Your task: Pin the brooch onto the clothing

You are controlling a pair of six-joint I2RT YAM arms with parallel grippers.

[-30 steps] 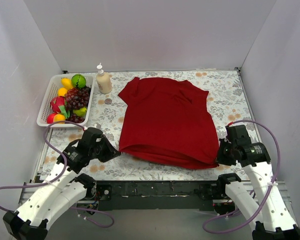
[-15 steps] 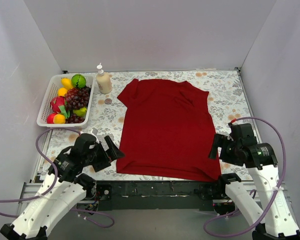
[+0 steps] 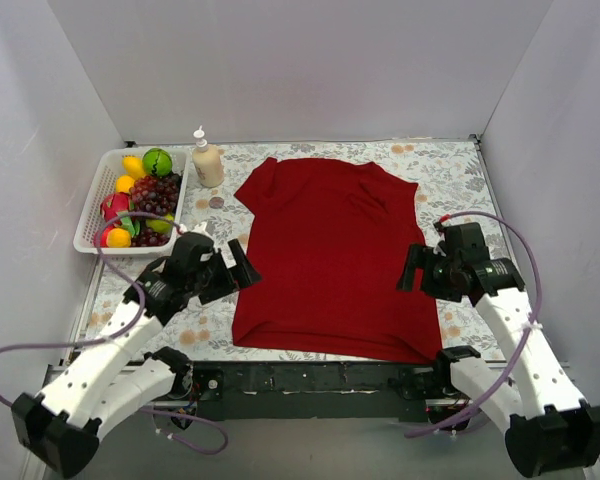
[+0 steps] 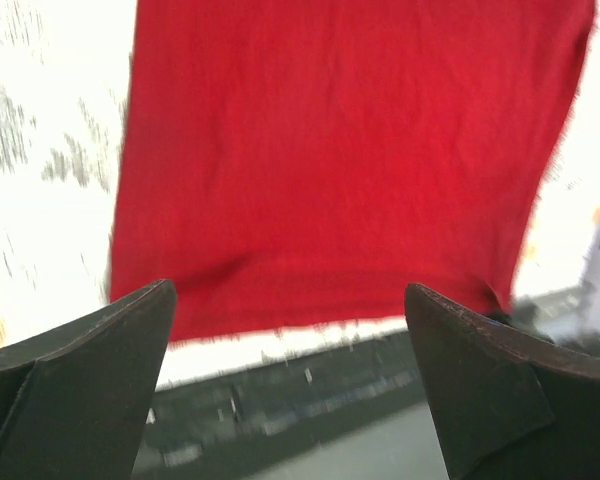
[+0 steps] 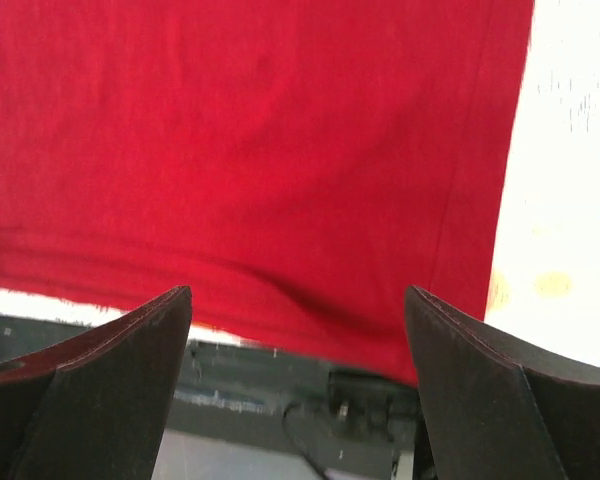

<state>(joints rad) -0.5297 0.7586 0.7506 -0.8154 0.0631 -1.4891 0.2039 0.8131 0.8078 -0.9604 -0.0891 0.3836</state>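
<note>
The plain dark red short-sleeved T-shirt (image 3: 330,255) lay spread flat on the floral-patterned table (image 3: 455,180). The left pincer (image 3: 245,272) and right pincer (image 3: 407,270) flanked it, jaws apart, gripping nothing.

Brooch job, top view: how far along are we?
Done: the T-shirt lies spread flat on the table. In hand: nothing; the left hand and right hand are open and empty by the T-shirt's side edges. Left: the brooch sits untouched on the table near the bottle, off the T-shirt; it must be picked up, carried over and pinned.
</note>
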